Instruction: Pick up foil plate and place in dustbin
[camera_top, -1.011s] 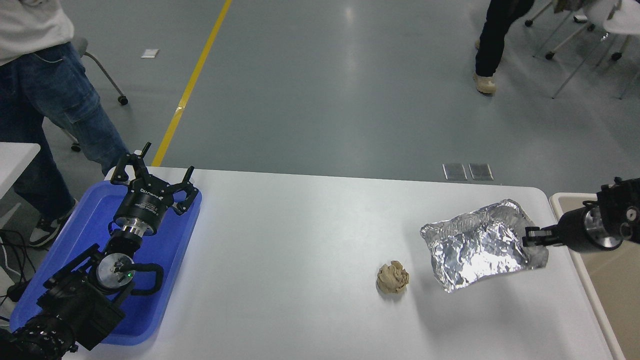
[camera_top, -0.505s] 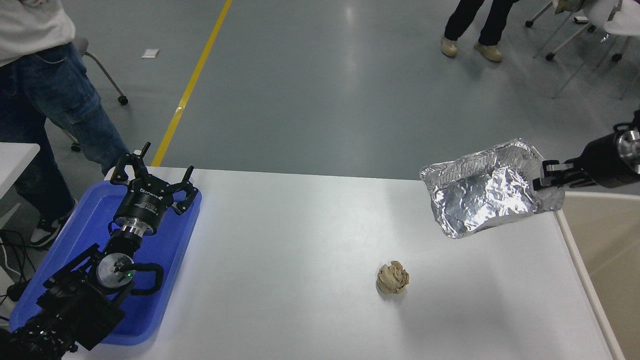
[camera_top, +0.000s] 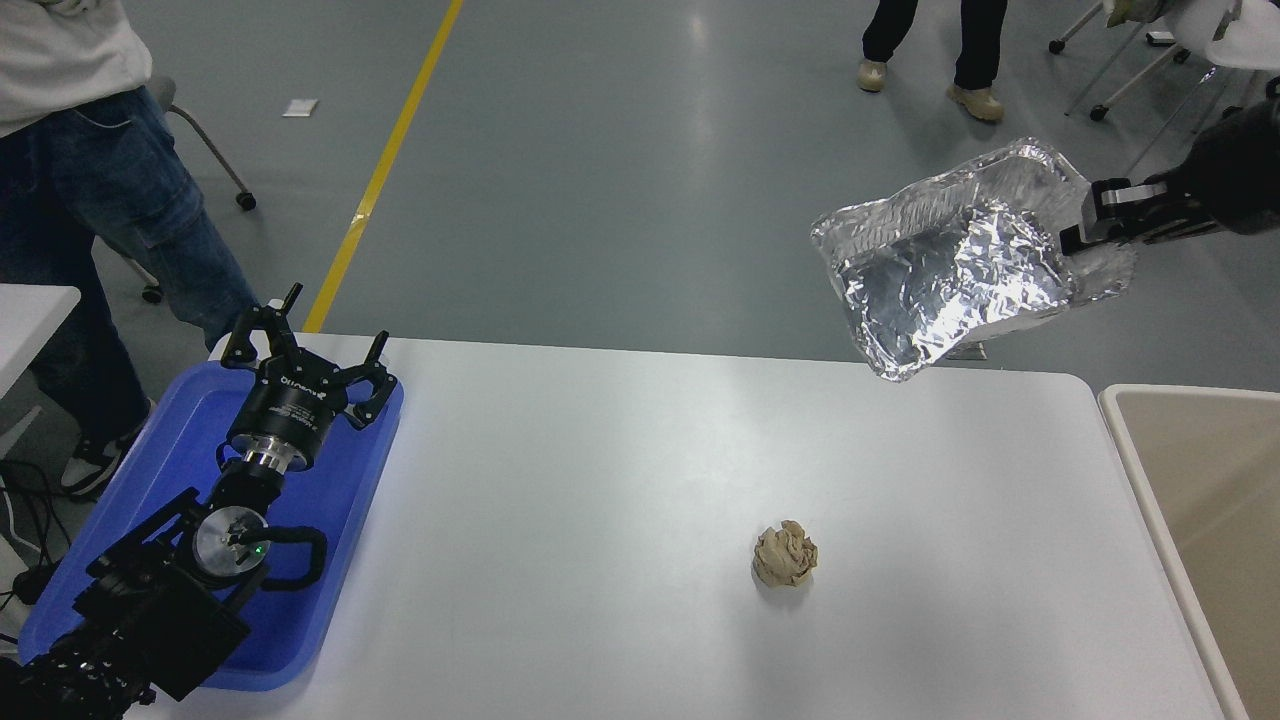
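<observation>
Head view: my right gripper (camera_top: 1085, 222) is clamped on the foil plate's (camera_top: 950, 265) right rim, holding it aloft at upper right. Dustbin (camera_top: 1150, 470) sits lower right. My left gripper (camera_top: 305, 355), fingers spread, hangs parked over the blue tray (camera_top: 340, 520).

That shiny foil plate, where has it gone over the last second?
The right gripper, shut on the foil plate by its right rim, has lifted it off the table and carried it up. The paper wad, the dustbin and the left gripper over the blue tray stayed put.
</observation>
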